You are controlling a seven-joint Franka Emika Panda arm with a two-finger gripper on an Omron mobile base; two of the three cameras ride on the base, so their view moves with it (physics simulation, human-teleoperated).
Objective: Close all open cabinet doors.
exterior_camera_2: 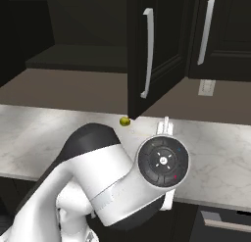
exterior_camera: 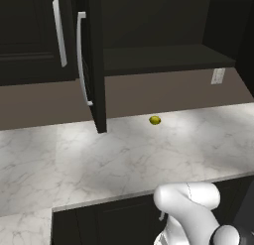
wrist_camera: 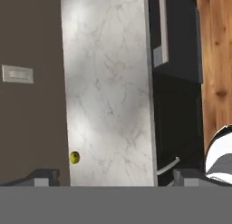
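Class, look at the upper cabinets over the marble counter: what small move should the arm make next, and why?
Probably raise the open tool toward an open cabinet door. That door stands edge-on, swung out over the counter with the shelf behind it exposed, while the neighbouring door looks shut. The tool is low, facing the counter and holding nothing, so it must first reach the door's outer face.

Open cabinet door (exterior_camera: 92,60): tall, nearly black wood, swung out edge-on toward camera, upper centre-left of left base view; long slim silver bar handle, vertical, on its left face. Lower corner hangs above marble tabletop. Another open door (exterior_camera_2: 157,50) upper centre of right base view, recessed panel visible. Closed cabinet door (exterior_camera: 30,35) far upper left, flush, matching handle; also (exterior_camera_2: 223,28) upper right.
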